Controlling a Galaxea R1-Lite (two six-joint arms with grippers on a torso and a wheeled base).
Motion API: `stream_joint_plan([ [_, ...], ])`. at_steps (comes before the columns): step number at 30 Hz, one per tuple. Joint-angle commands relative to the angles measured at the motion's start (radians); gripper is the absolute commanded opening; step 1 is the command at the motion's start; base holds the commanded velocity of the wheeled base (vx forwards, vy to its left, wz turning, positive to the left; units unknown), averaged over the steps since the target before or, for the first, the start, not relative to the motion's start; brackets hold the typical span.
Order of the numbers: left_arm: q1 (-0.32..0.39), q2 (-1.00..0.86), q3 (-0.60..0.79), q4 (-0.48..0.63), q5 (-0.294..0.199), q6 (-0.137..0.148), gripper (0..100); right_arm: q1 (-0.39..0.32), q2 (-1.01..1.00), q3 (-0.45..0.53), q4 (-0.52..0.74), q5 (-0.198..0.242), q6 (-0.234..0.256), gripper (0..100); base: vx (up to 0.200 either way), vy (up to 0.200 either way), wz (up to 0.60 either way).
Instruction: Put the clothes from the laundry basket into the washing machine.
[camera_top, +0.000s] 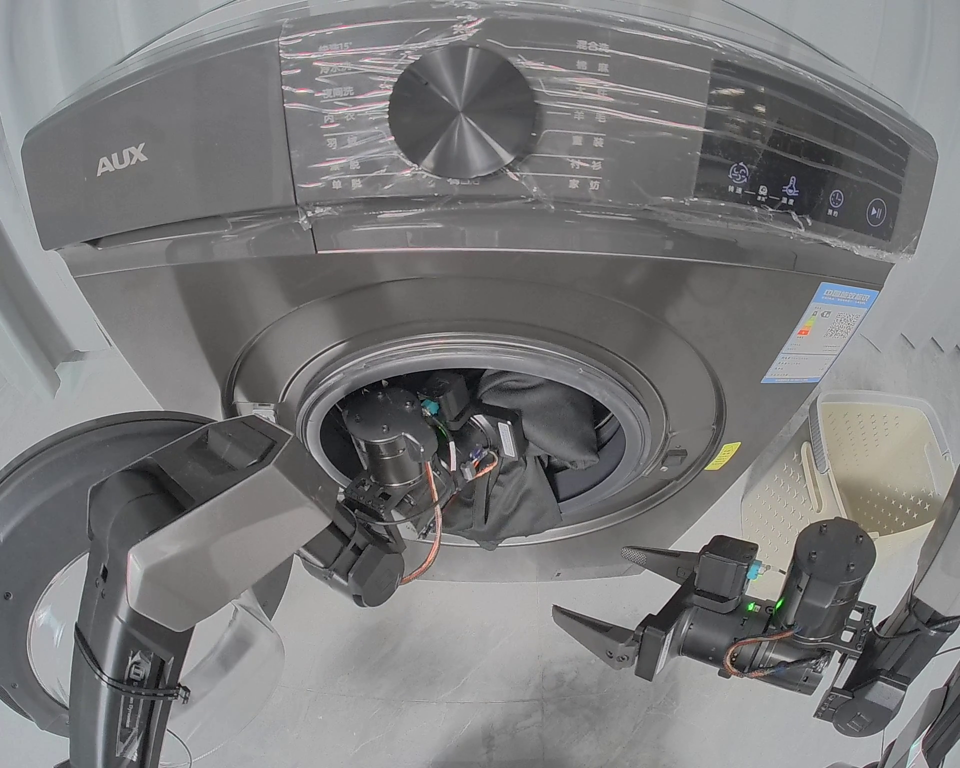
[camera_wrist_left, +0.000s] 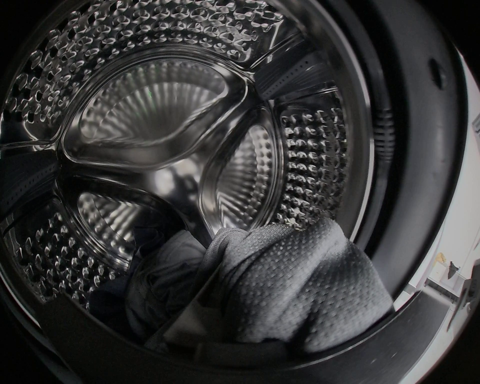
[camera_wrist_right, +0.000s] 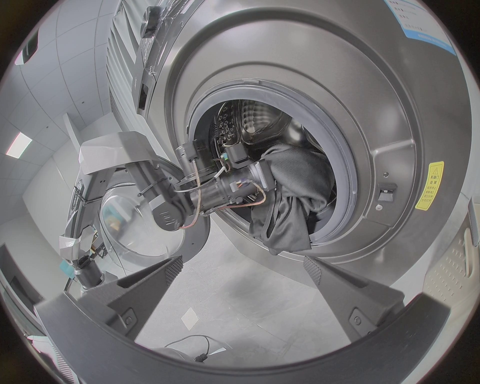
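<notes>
The grey washing machine (camera_top: 200, 300) stands with its round opening (camera_wrist_right: 345, 165) uncovered. My left arm's wrist (camera_top: 400, 440) is pushed into that opening, and its gripper end is hidden behind a dark garment (camera_top: 540, 420) that drapes over the lower rim (camera_wrist_right: 295, 190). Inside the steel drum (camera_wrist_left: 150, 110), a grey textured cloth (camera_wrist_left: 300, 285) lies at the front, with other dark clothes (camera_wrist_left: 165, 280) behind it. My right gripper (camera_top: 590, 582) hangs open and holds nothing, low in front of the machine and to the right of the opening (camera_wrist_right: 240, 265).
The machine's door (camera_top: 40, 560) is swung open on the left, its glass (camera_wrist_right: 130, 225) behind my left arm. A cream laundry basket (camera_top: 880, 470) stands on the floor to the right of the machine. Bare grey floor (camera_top: 480, 660) lies in front.
</notes>
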Motion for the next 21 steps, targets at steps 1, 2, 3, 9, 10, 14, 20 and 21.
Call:
stream_joint_plan([
  [1, 0.029, 0.076, -0.126, 0.044, 0.029, 0.000, 0, 0.003, 0.008, 0.002, -0.001, 0.000, 0.000, 100, 0.000, 0.000, 0.00],
  [2, 0.037, 0.096, -0.184, 0.075, 0.038, -0.002, 0, 0.003, 0.010, 0.002, -0.001, 0.000, 0.002, 100, 0.000, 0.000, 0.00],
  [3, 0.040, 0.103, -0.203, 0.087, 0.043, -0.002, 0, 0.003, 0.011, 0.002, -0.001, 0.000, 0.002, 100, 0.000, 0.000, 0.00],
  [9, 0.042, 0.152, -0.331, 0.138, 0.075, -0.010, 0, 0.005, 0.021, 0.001, -0.001, 0.000, 0.002, 100, 0.000, 0.000, 0.00],
  [10, 0.042, 0.167, -0.374, 0.153, 0.098, -0.016, 0, 0.005, 0.025, 0.001, -0.001, 0.000, 0.002, 100, 0.000, 0.000, 0.00],
  [14, 0.042, 0.192, -0.473, 0.187, 0.163, -0.046, 0, 0.007, 0.027, 0.002, -0.001, 0.000, 0.002, 100, 0.000, 0.000, 0.00],
  [20, 0.042, 0.181, -0.446, 0.201, 0.166, -0.066, 0, 0.007, 0.028, 0.001, -0.001, 0.000, 0.002, 100, 0.000, 0.000, 0.00],
  [21, 0.042, 0.175, -0.434, 0.208, 0.166, -0.068, 100, 0.007, 0.027, 0.001, -0.001, 0.000, 0.002, 100, 0.000, 0.000, 0.00],
])
